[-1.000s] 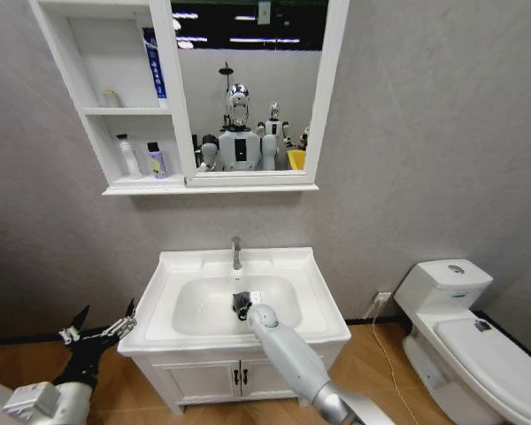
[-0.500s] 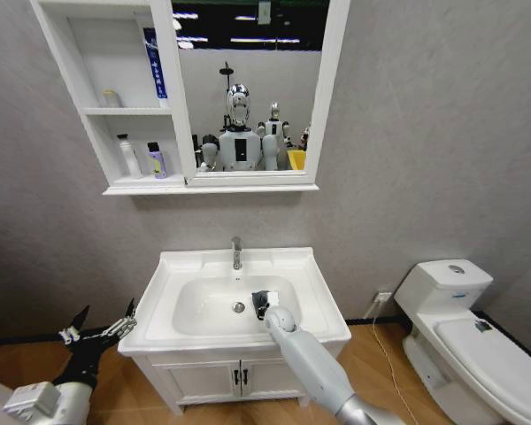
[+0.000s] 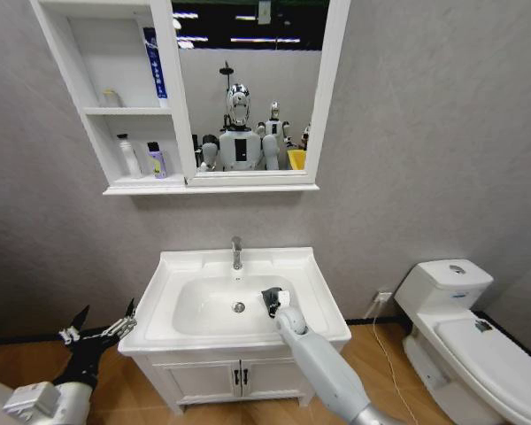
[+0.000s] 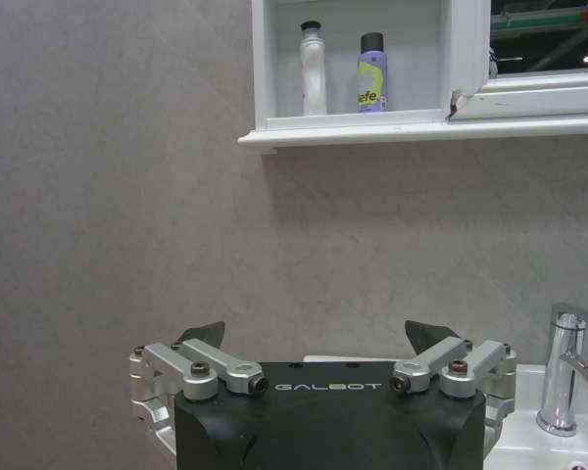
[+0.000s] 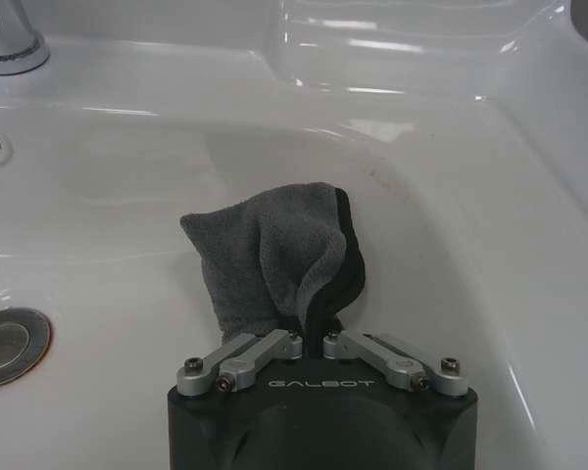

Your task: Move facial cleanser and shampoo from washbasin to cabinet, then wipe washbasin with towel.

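Towel (image 5: 274, 257) pinched by right claw (image 5: 318, 338) (drain (image 5: 10, 341) nearby).

The washbasin (image 3: 168, 297) sits at lower centre of the head view, its tap (image 3: 236, 252) at the back edge and its drain (image 3: 238, 307) mid-bowl. The towel (image 3: 271, 297) lies in the bowl right of the drain. The cabinet (image 3: 71, 62) hangs at upper left, the toilet (image 3: 451, 310) at lower right.
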{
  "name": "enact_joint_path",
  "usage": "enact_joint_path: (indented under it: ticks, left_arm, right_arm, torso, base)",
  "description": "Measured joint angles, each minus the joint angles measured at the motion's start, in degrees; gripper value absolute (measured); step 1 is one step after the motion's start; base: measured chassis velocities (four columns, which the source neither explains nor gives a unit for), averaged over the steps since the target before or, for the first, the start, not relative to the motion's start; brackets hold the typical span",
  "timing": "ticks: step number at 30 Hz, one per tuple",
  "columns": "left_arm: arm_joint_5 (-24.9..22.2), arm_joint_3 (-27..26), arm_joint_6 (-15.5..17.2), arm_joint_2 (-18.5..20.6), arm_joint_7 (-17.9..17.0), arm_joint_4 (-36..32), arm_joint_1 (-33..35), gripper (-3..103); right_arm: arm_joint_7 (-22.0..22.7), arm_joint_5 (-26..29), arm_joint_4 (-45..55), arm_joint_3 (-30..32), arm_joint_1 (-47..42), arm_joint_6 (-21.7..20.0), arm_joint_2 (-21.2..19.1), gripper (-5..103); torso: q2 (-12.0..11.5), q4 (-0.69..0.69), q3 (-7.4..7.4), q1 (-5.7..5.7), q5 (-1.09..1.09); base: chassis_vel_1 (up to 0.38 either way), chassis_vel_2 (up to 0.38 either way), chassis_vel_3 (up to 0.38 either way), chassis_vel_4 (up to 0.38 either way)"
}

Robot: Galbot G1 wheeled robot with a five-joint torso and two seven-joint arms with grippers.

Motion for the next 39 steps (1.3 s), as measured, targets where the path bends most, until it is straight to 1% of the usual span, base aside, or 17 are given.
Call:
enact_joint_path:
  ticks: [6,9,10,12,13,16,17,18,20,21,23,26,28,31,35,38,39]
  left_arm:
    - [0.0,0.0,0.0,0.0,0.0,0.0,0.0,100]
    - [0.0,0.0,0.0,0.0,0.0,0.0,0.0,100]
    - [0.0,0.0,0.0,0.0,0.0,0.0,0.0,100]
    - [0.0,0.0,0.0,0.0,0.0,0.0,0.0,100]
    - [0.0,0.0,0.0,0.0,0.0,0.0,0.0,100]
    - [0.0,0.0,0.0,0.0,0.0,0.0,0.0,100]
    - [0.0,0.0,0.0,0.0,0.0,0.0,0.0,100]
    - [0.0,0.0,0.0,0.0,0.0,0.0,0.0,100]
    - [0.0,0.0,0.0,0.0,0.0,0.0,0.0,100]
    - [0.0,0.0,0.0,0.0,0.0,0.0,0.0,100]
    - [0.0,0.0,0.0,0.0,0.0,0.0,0.0,100]
    - [0.0,0.0,0.0,0.0,0.0,0.0,0.0,100]
    - [0.0,0.0,0.0,0.0,0.0,0.0,0.0,100]
    - [0.0,0.0,0.0,0.0,0.0,0.0,0.0,100]
    - [0.0,0.0,0.0,0.0,0.0,0.0,0.0,100]
    - [0.0,0.0,0.0,0.0,0.0,0.0,0.0,100]
    - [0.0,0.0,0.0,0.0,0.0,0.0,0.0,100]
  right_arm:
    - [-0.6,-4.5,0.7,0.4,0.0,2.1,-0.2,4]
    - [-0.8,-8.0,0.9,0.3,0.2,3.8,-0.1,4]
    - [-0.8,-8.0,0.9,0.3,0.2,3.8,-0.1,4]
    - [-1.4,-11.4,0.6,0.3,0.4,5.7,0.1,4]
    - [-1.4,-11.4,0.6,0.3,0.4,5.7,0.1,4]
    - [-1.9,-15.0,0.0,0.4,0.8,8.6,0.5,4]
    - [-2.5,-17.8,-0.3,0.5,1.0,10.3,0.6,4]
    - [-2.5,-17.8,-0.3,0.5,1.0,10.3,0.6,4]
    - [-3.5,-23.1,-0.7,0.8,1.5,13.5,0.8,4]
    - [-3.5,-23.1,-0.7,0.8,1.5,13.5,0.8,4]
    - [-4.1,-25.3,-0.7,1.3,2.1,15.7,1.0,4]
    - [-4.6,-26.6,-0.6,1.6,2.4,17.0,1.0,4]
    - [-5.9,-29.7,-0.9,2.7,3.1,19.7,1.0,4]
    - [-6.4,-29.8,-1.3,3.7,3.6,20.3,0.9,4]
    - [-7.8,-28.2,-1.9,5.6,4.2,21.1,0.1,4]
    - [-10.6,-24.4,-1.4,7.0,3.8,22.3,-1.3,4]
    - [-10.6,-24.4,-1.4,7.0,3.8,22.3,-1.3,4]
  torso:
    - [0.0,-0.04,0.0,0.0,-0.02]
    - [0.0,-0.04,0.0,0.0,-0.03]
    - [0.0,-0.04,0.0,0.0,-0.03]
    - [0.0,-0.04,0.0,0.0,-0.02]
    - [0.0,-0.04,0.0,0.0,-0.02]
    - [0.0,-0.02,0.0,0.0,-0.02]
    - [0.0,-0.02,0.0,0.0,-0.02]
    - [0.0,-0.02,0.0,0.0,-0.02]
    - [0.0,-0.02,0.0,0.01,-0.02]
    - [0.0,-0.02,0.0,0.01,-0.02]
    - [0.0,-0.02,0.0,0.01,-0.01]
    - [0.0,-0.02,0.0,0.01,-0.01]
    - [0.0,-0.01,-0.01,0.0,-0.02]
    - [0.0,-0.01,0.0,0.0,-0.01]
    - [0.0,-0.02,0.0,0.01,-0.01]
    - [0.0,-0.02,0.0,0.0,-0.01]
    - [0.0,-0.02,0.0,0.0,-0.01]
  base:
    - [0.0,0.0,0.0,0.0]
    - [0.0,0.0,0.0,0.0]
    - [0.0,0.0,0.0,0.0]
    - [0.0,0.0,0.0,0.0]
    - [0.0,0.0,0.0,0.0]
    - [0.0,0.0,0.0,0.0]
    - [0.0,0.0,0.0,0.0]
    - [0.0,0.0,0.0,0.0]
    - [0.0,0.0,0.0,0.0]
    - [0.0,0.0,0.0,0.0]
    - [0.0,0.0,0.0,0.0]
    - [0.0,0.0,0.0,0.0]
    - [0.0,0.0,0.0,0.0]
    - [0.0,0.0,0.0,0.0]
    - [0.0,0.0,0.0,0.0]
    - [0.0,0.0,0.0,0.0]
    - [0.0,0.0,0.0,0.0]
